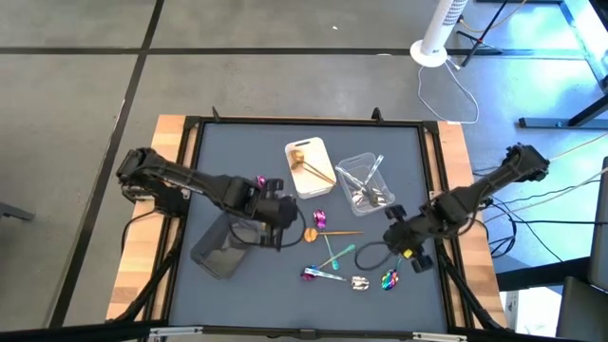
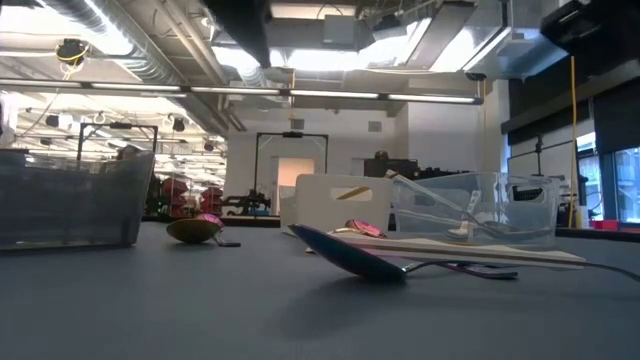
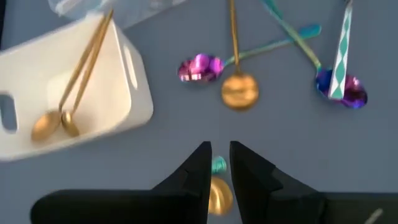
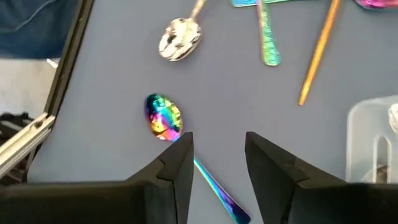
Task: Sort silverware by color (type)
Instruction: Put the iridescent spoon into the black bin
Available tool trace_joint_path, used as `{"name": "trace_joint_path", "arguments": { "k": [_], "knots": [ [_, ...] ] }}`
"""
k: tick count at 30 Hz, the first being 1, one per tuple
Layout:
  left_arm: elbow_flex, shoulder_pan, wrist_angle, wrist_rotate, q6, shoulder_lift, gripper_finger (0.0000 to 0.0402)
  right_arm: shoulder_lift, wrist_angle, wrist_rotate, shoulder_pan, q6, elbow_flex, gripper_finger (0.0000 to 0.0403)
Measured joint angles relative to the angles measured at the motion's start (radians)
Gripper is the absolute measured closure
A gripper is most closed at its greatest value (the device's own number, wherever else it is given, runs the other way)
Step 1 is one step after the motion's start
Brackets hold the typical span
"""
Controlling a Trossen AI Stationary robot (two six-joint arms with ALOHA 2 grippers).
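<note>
Loose silverware lies at the table's middle: a gold spoon (image 1: 311, 233) (image 3: 239, 90), a purple spoon (image 1: 320, 218) (image 3: 199, 67), teal-handled pieces (image 1: 334, 255), a silver spoon (image 1: 359, 282) (image 4: 180, 37) and an iridescent spoon (image 1: 389, 278) (image 4: 163, 117). My left gripper (image 1: 285, 214) (image 3: 219, 160) hovers just left of the gold spoon, its fingers close together but empty. My right gripper (image 1: 404, 237) (image 4: 217, 155) is open over the iridescent spoon, whose handle (image 4: 214, 186) runs between the fingers; I cannot tell whether they touch it. My left gripper is empty; a small gold thing (image 3: 217, 196) shows through the gap between its two fingers, a little back from the tips, with a teal spot above it. The fingers hide most of it, so I cannot tell which piece or which part it is. It lies on the table.
A white tray (image 1: 296, 149) (image 3: 134, 93) holds two gold spoons. A clear tray (image 1: 353, 163) (image 4: 367, 124) holds silver pieces. A dark grey tray (image 1: 220, 255) (image 2: 70, 200) sits near the left arm. A raised black frame (image 1: 437, 152) borders the mat.
</note>
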Motion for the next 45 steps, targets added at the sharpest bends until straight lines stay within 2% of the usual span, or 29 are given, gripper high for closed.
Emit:
{"name": "trace_joint_path", "arguments": {
  "k": [7, 15, 23, 33, 45],
  "knots": [
    [0.000, -0.106, -0.020, -0.112, -0.126, 0.000, 0.0349, 0.001, 0.002, 0.139, 0.142, 0.059, 0.000, 0.0269],
    [0.000, -0.193, -0.008, -0.142, -0.262, 0.000, 0.0349, 0.000, 0.025, 0.223, 0.230, 0.109, -0.014, 0.0269],
    [-0.001, -0.246, 0.004, -0.213, -0.317, 0.000, 0.0349, 0.000, 0.231, 0.194, 0.246, 0.112, -0.217, 0.0269],
    [-0.001, -0.252, 0.038, -0.222, -0.318, 0.000, 0.0349, 0.000, 0.348, 0.120, 0.245, 0.190, -0.407, 0.0269],
    [-0.001, -0.252, 0.038, -0.227, -0.342, 0.001, 0.0349, 0.000, 0.500, 0.099, 0.245, 0.193, -0.521, 0.0269]
  ]
}}
